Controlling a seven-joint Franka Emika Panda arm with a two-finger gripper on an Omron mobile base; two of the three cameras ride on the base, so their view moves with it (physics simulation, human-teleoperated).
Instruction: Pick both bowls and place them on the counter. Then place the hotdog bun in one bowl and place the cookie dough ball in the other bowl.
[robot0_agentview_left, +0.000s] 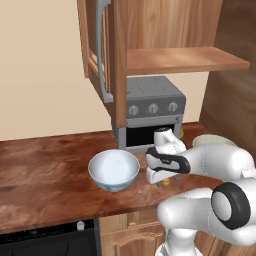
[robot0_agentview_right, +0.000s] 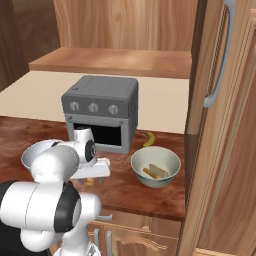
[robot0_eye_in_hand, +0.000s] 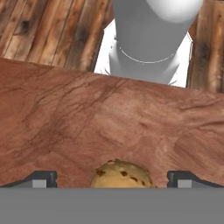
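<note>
Bun (robot0_agentview_right: 155, 171) already in grey bowl (robot0_agentview_right: 172, 177). Claw (robot0_eye_in_hand: 112, 179) spread, low over dough ball (robot0_eye_in_hand: 121, 175) on table (robot0_eye_in_hand: 65, 122); next prob. close, carry to white bowl (robot0_agentview_left: 114, 170).

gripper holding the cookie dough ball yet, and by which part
Nothing is held. The gripper is open, its fingertips standing wide apart on either side of the cookie dough ball on the counter.

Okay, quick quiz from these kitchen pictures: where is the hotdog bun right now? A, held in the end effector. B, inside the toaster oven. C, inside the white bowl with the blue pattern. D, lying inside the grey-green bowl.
D: the right base view shows the hotdog bun lying inside the grey-green bowl on the counter, while the white bowl holds nothing.
</note>
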